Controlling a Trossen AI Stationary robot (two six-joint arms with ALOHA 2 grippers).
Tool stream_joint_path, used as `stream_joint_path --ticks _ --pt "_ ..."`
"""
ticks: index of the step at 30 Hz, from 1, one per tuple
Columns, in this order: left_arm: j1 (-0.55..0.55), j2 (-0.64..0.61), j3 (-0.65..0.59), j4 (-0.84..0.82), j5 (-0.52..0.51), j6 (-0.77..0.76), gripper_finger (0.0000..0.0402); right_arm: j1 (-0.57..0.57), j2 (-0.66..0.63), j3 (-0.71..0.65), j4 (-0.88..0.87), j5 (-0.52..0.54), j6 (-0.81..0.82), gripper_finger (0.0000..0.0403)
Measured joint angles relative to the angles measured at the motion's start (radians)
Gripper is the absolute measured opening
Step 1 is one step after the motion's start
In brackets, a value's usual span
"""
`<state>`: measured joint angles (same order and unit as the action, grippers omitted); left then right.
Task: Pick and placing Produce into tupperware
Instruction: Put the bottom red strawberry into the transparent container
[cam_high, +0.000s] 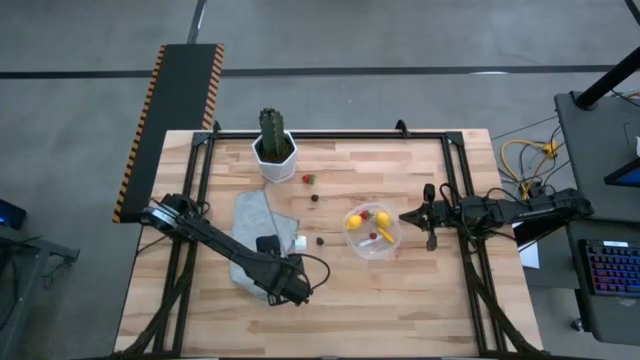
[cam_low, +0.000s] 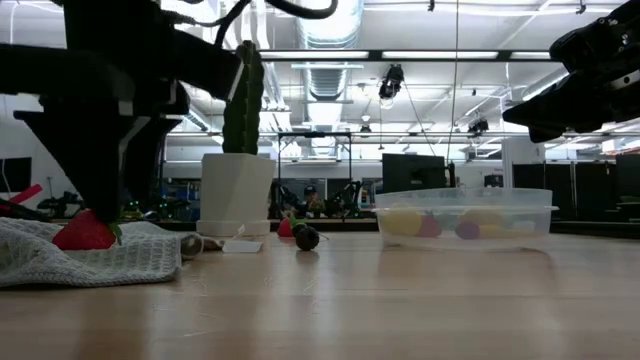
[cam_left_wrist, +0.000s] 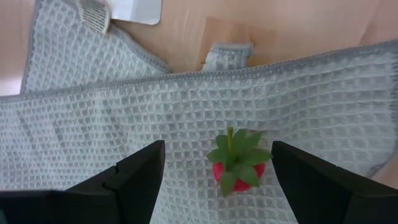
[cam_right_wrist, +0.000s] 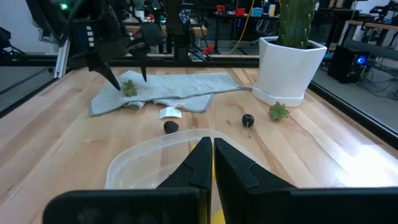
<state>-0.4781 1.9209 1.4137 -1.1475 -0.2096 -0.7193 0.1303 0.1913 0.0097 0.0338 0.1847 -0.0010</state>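
A red strawberry with green leaves (cam_left_wrist: 239, 165) lies on the grey waffle cloth (cam_left_wrist: 93, 124). My left gripper (cam_left_wrist: 217, 152) is open, one finger on each side of the berry with a gap to each; the right wrist view shows it over the berry (cam_right_wrist: 129, 88). The clear round tub (cam_high: 372, 243) holds two yellow lemons, a carrot stick and two red berries. My right gripper (cam_right_wrist: 212, 155) is shut and hovers at the tub's right rim (cam_right_wrist: 134, 158). Loose on the table are two dark berries (cam_high: 320, 240) (cam_high: 314, 197) and a strawberry (cam_high: 308, 179).
The cactus in its white pot (cam_high: 274, 150) stands at the table's far side. A small white tag (cam_high: 299, 242) sits by the cloth's right edge (cam_high: 285, 225). Bare wood lies along the near edge (cam_high: 400, 310). Black frame rails run along the table's sides.
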Motion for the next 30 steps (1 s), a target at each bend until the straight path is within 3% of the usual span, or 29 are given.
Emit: stream_joint_path --ticks 18,24,30 --pt "0.014 -0.005 -0.026 0.041 0.019 0.025 0.0273 0.000 0.000 0.000 -0.001 0.000 0.000 0.0009" --pt "0.014 -0.005 -0.027 0.045 0.022 0.026 0.0226 0.000 0.000 0.000 -0.001 0.000 0.000 0.0009" --pt "0.016 -0.005 -0.029 0.049 0.023 0.029 0.0148 0.000 0.000 0.000 -0.001 0.000 0.000 0.0009"
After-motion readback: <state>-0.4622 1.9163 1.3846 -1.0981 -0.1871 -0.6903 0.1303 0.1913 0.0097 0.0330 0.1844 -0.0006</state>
